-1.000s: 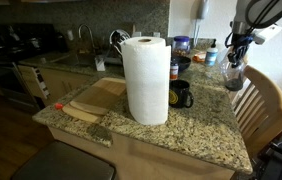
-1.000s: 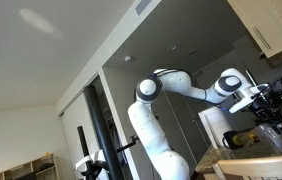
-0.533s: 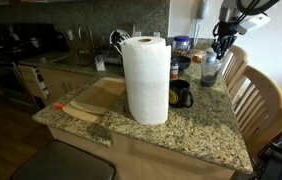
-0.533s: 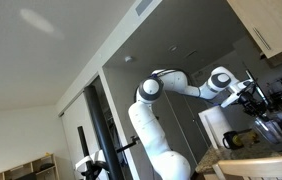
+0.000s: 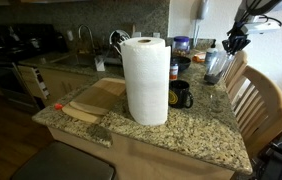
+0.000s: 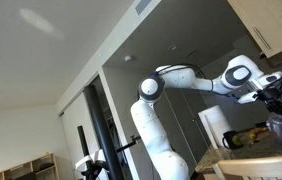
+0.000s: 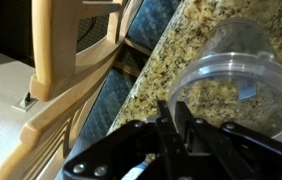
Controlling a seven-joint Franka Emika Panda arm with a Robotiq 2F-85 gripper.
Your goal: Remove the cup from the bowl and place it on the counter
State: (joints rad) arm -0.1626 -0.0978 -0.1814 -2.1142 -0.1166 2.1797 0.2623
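Observation:
The see-through greyish cup [image 5: 217, 66] is at the counter's [image 5: 196, 125] far right, next to the wooden chair. I cannot tell whether its base touches the granite. My gripper [image 5: 232, 43] comes down from above and is shut on the cup's rim. In the wrist view my gripper [image 7: 171, 118] pinches the rim between its fingers, one inside and one outside, and the cup [image 7: 233, 85] opens over the speckled counter [image 7: 171, 50]. The dark bowl [image 5: 182, 66] shows only partly behind the paper towel roll, left of the cup.
A tall paper towel roll [image 5: 146, 80] stands mid-counter with a black mug [image 5: 181, 95] to its right. A pale cutting board [image 5: 96, 98] lies to the left. A wooden chair [image 5: 256, 100] stands at the counter's right edge and also shows in the wrist view [image 7: 66, 60]. A blue container [image 5: 182, 45] sits at the back.
My gripper, holding the cup, moved from low over the counter's right edge by the chair leftward and up over the counter, then a little back to the right.

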